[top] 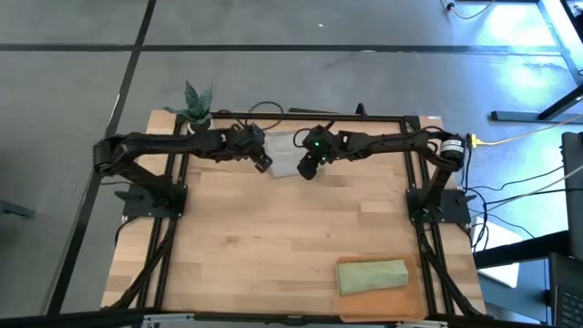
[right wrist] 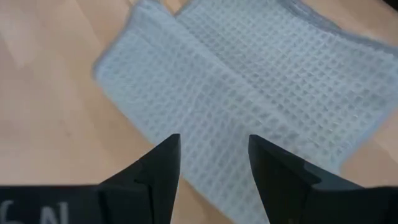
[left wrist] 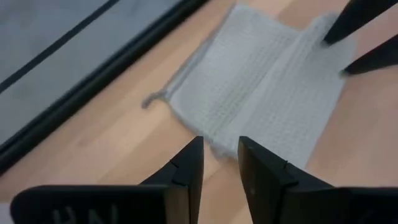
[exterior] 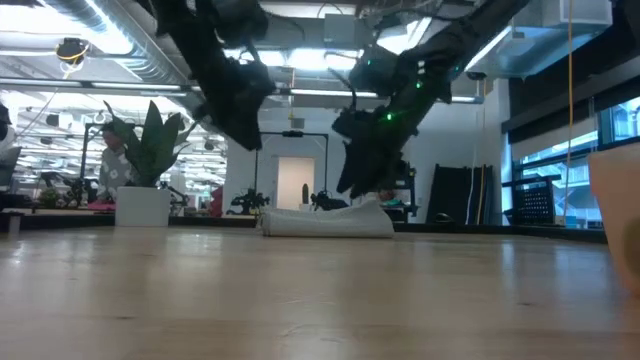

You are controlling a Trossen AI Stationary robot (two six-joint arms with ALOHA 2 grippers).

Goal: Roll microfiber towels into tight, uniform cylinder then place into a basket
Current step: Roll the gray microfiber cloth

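No text, label or number can be read with any certainty. Pale raised letters stand on the dark body of the left gripper (left wrist: 219,163) and of the right gripper (right wrist: 214,163), cut off by the frame edge at about 7 o'clock, so neither word can be made out.
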